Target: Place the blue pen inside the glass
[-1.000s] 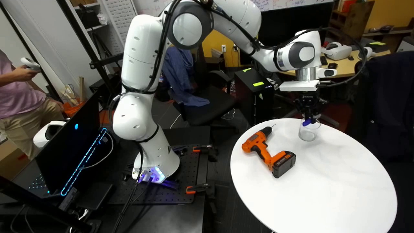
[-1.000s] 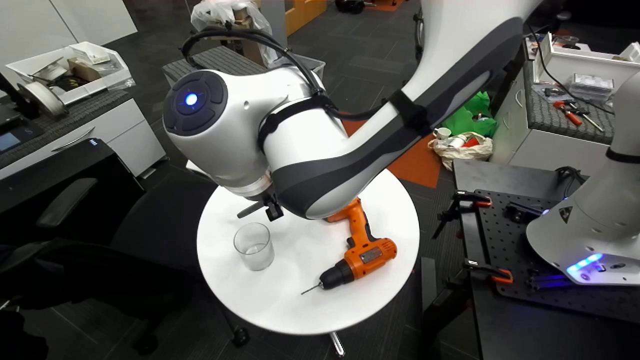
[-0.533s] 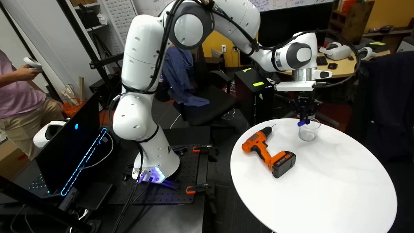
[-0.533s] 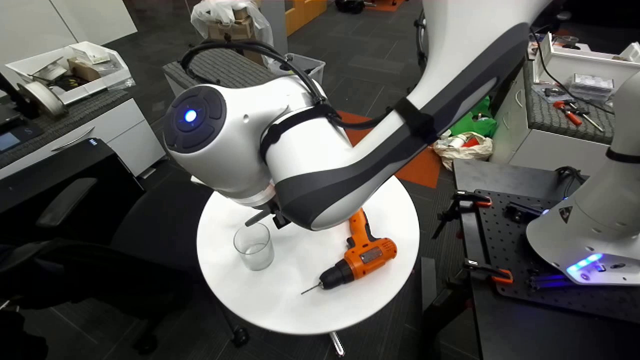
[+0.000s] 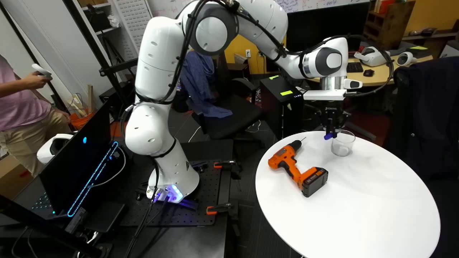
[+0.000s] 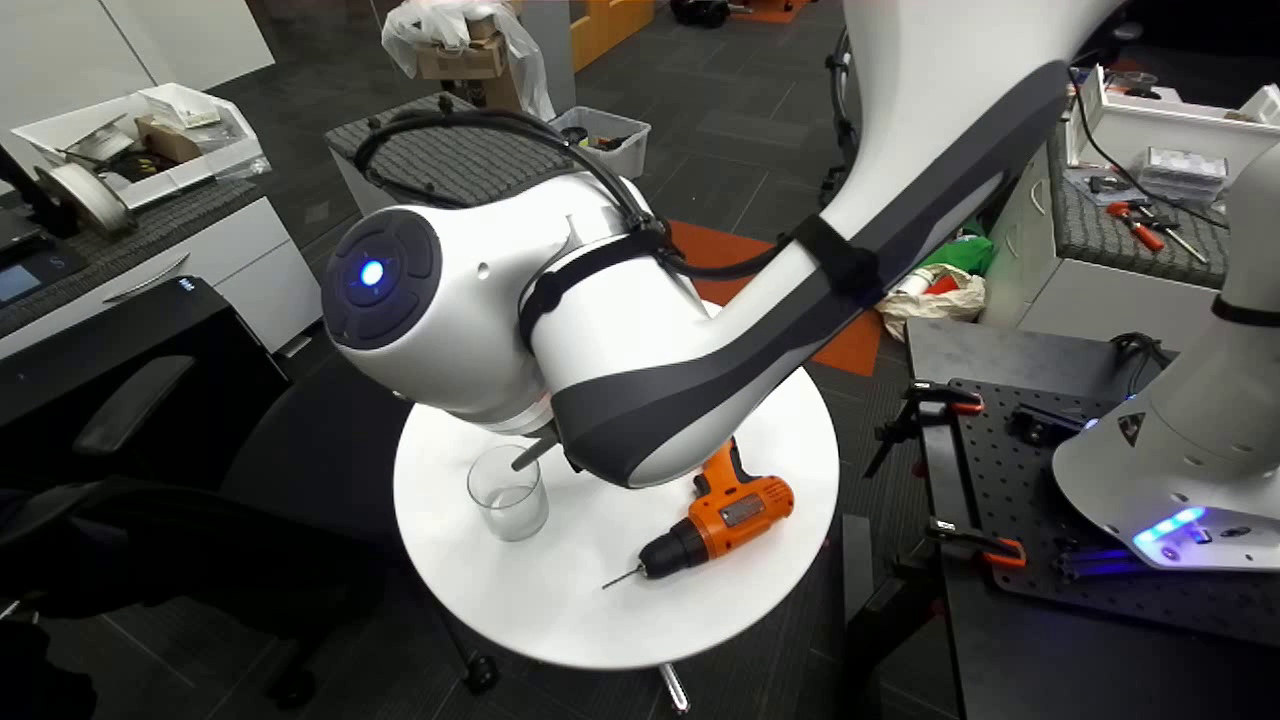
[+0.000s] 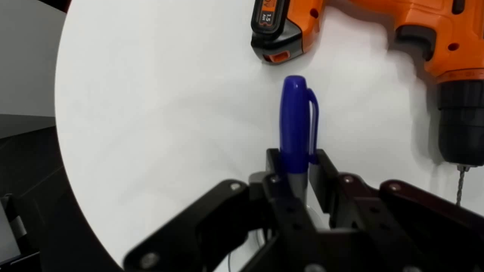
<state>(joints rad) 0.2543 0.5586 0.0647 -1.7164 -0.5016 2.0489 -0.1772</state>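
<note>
Jaws pinch the blue pen (image 7: 294,124) just behind its cap; the grey end slants toward the glass (image 6: 514,512), just beside the jaws. Best tip that end steeply down, centre it over the mouth, lower, release. Whether it overhangs the rim is unclear: in the wrist view, the jaws hide most of the glass.

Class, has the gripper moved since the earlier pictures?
Yes: against the unmoved glass, the gripper has shifted toward the drill, leftward in an exterior view.
</note>
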